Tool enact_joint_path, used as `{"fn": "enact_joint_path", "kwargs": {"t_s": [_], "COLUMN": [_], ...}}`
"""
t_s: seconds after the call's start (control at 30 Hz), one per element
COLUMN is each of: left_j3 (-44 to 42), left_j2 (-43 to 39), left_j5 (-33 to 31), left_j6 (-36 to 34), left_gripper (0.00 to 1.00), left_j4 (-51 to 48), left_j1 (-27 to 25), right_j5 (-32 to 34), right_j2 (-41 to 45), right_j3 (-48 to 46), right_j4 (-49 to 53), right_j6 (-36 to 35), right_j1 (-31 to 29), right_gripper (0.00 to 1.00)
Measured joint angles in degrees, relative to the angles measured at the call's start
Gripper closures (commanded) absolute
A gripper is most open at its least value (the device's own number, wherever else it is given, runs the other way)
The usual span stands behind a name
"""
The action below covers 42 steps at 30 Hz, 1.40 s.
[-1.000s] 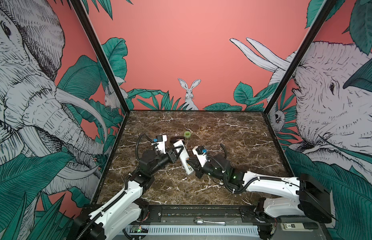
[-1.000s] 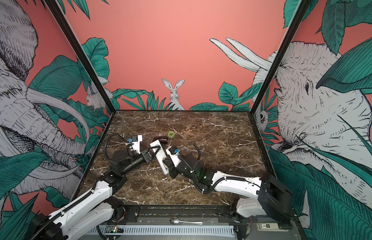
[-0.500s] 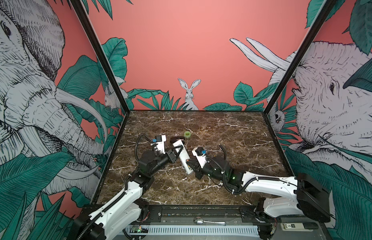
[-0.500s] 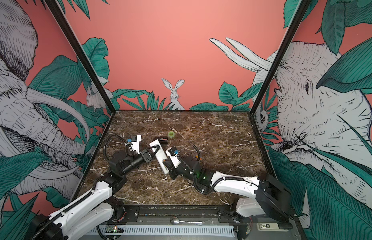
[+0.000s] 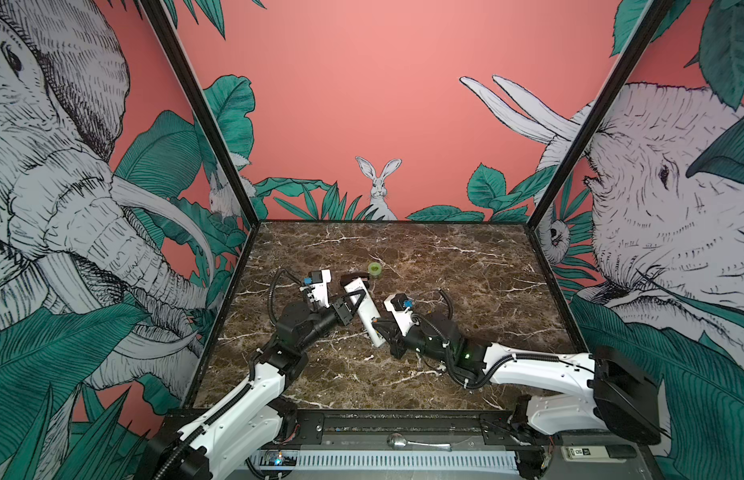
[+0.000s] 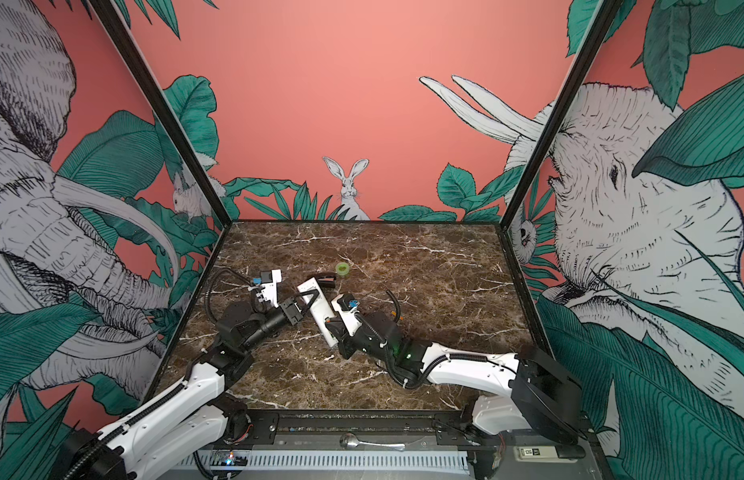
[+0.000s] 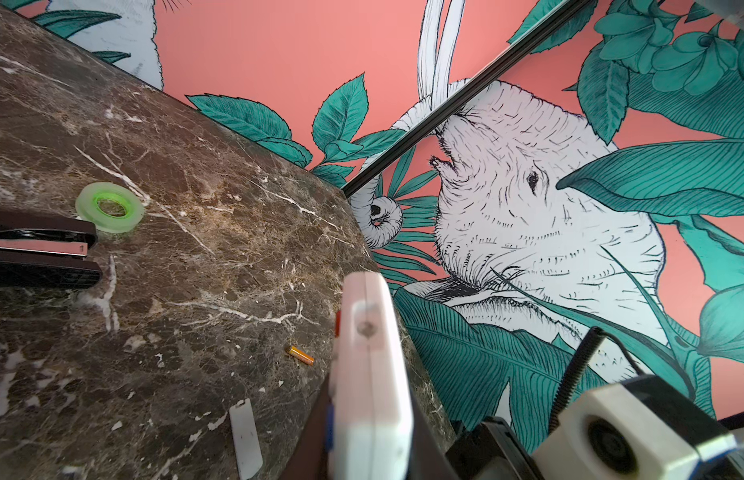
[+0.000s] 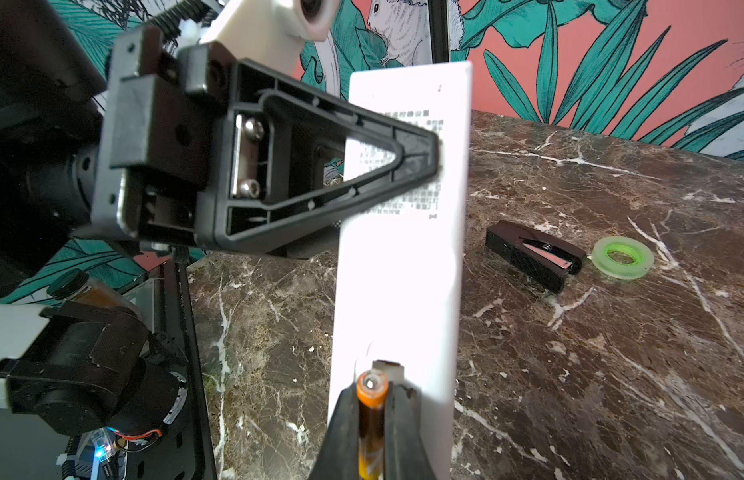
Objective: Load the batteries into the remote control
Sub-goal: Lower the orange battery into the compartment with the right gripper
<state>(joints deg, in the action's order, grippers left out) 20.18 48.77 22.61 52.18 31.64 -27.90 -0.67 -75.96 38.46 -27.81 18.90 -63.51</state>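
Near the middle of the marble table (image 5: 465,270), your left gripper (image 5: 359,296) reaches in from 8 o'clock and is clamped across the remote control (image 5: 367,313). The remote runs from 11 to 5 o'clock, its printed back towards the right arm. Your right gripper (image 5: 381,330), coming from 4 o'clock, pinches a battery (image 8: 371,395), metal tip at the remote's 5 o'clock end. The second battery (image 7: 300,355) lies loose on the marble near a white cover strip (image 7: 246,436). A black stapler (image 8: 532,253) and a green tape roll (image 5: 375,269) sit at the remote's 12 o'clock.
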Motion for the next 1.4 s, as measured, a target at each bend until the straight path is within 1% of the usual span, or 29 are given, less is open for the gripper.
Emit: {"fn": "enact_joint_path", "kwargs": {"t_s": [0.27,0.5,0.7,0.87,1.17,1.4], "left_j3": [-0.79,-0.85,-0.9,-0.9,-0.9,-1.05], "left_j2": [-1.22,-1.73,-1.77,-1.77,-1.77,-1.77], "left_j5": [-0.85,-1.01,-1.03,-1.03,-1.01,-0.94], "left_j6": [0.28,0.35,0.37,0.35,0.59,0.76], "left_gripper": [1.0,1.0,1.0,1.0,1.0,1.0], "left_j4": [0.66,1.4,1.7,1.7,2.16,2.71], "left_j1": [0.24,0.31,0.33,0.33,0.31,0.31], "right_j5": [-0.22,-0.26,-0.24,-0.24,-0.42,-0.37], "right_j2": [-0.61,-0.61,-0.61,-0.61,-0.46,0.37], "right_j3": [0.0,0.0,0.0,0.0,0.0,0.02], "right_j4": [-0.72,-1.31,-1.36,-1.36,0.04,1.99], "right_j6": [0.02,0.07,0.04,0.02,-0.26,-0.9], "right_j1": [0.0,0.0,0.0,0.0,-0.59,-0.72], "right_gripper": [0.92,0.81,0.76,0.74,0.66,0.65]}}
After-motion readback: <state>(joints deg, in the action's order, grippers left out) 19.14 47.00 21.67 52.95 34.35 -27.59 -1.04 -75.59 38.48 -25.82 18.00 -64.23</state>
